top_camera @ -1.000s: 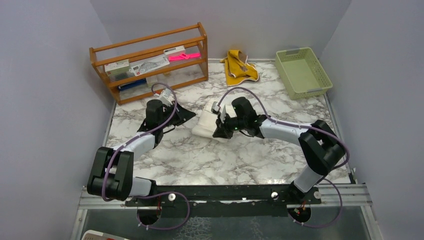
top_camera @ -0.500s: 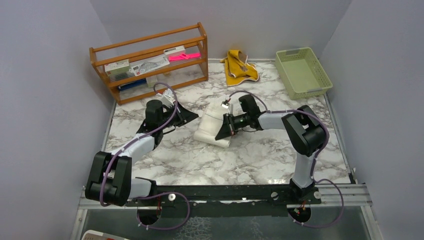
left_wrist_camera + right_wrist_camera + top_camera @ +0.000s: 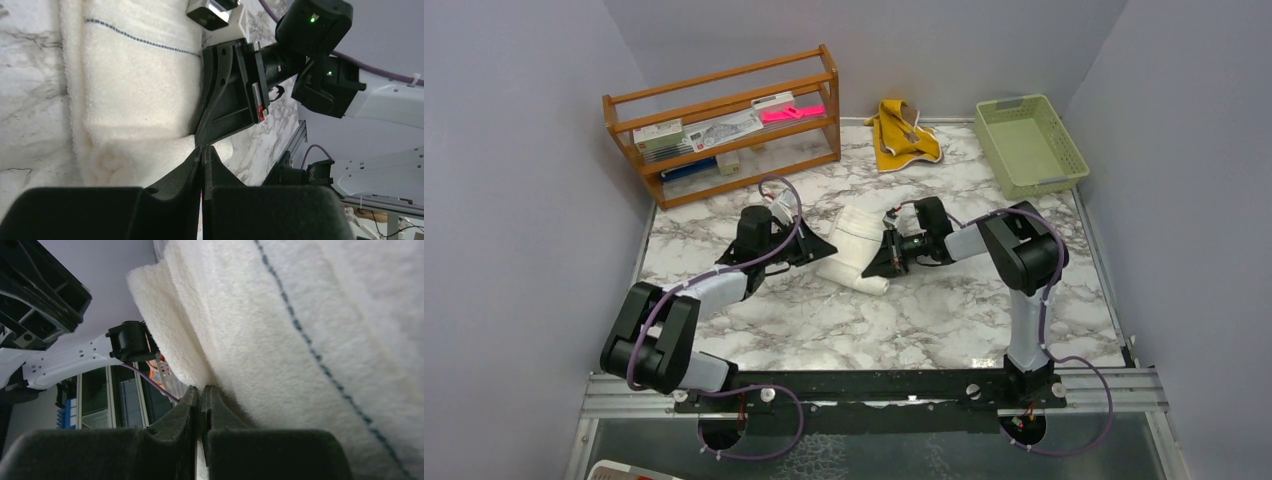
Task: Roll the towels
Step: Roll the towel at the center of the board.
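Observation:
The cream-white towel (image 3: pixel 852 245) lies folded and partly rolled at the table's middle, with a thin blue stripe showing in the wrist views (image 3: pixel 135 85) (image 3: pixel 310 340). My left gripper (image 3: pixel 827 247) (image 3: pixel 202 148) is shut, its tips held above the towel's left side. My right gripper (image 3: pixel 876 263) (image 3: pixel 201 389) is shut, its tips pressed against the towel's right side, with cloth pinched between the jaws. The two grippers face each other across the towel. The mustard-yellow towel (image 3: pixel 902 135) lies crumpled at the back.
A wooden shelf rack (image 3: pixel 724 125) with flat items stands at the back left. A pale green basket (image 3: pixel 1029 145) sits at the back right. The marble tabletop (image 3: pixel 874 320) is enclosed by grey walls.
My left gripper has moved right, to above the towel. My right arm has folded in, its gripper staying at the towel's right side. The towel has shifted slightly right.

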Robot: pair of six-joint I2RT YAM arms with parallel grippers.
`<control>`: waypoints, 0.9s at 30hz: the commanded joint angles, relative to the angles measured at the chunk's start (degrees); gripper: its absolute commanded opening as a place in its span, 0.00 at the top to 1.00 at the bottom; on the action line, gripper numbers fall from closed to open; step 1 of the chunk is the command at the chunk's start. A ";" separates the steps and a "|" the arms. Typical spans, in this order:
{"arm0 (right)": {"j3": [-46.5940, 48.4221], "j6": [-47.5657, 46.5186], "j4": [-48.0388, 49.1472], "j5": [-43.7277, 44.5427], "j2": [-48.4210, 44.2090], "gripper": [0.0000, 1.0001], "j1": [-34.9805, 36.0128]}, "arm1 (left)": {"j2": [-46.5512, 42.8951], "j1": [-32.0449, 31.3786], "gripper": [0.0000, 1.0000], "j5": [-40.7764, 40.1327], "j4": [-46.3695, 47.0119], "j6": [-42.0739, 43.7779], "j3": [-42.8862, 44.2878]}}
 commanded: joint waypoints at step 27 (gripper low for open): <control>4.14 -35.91 -17.85 44.05 -21.67 0.54 2.96 | 25.52 -3.32 0.99 -7.24 8.51 3.45 3.41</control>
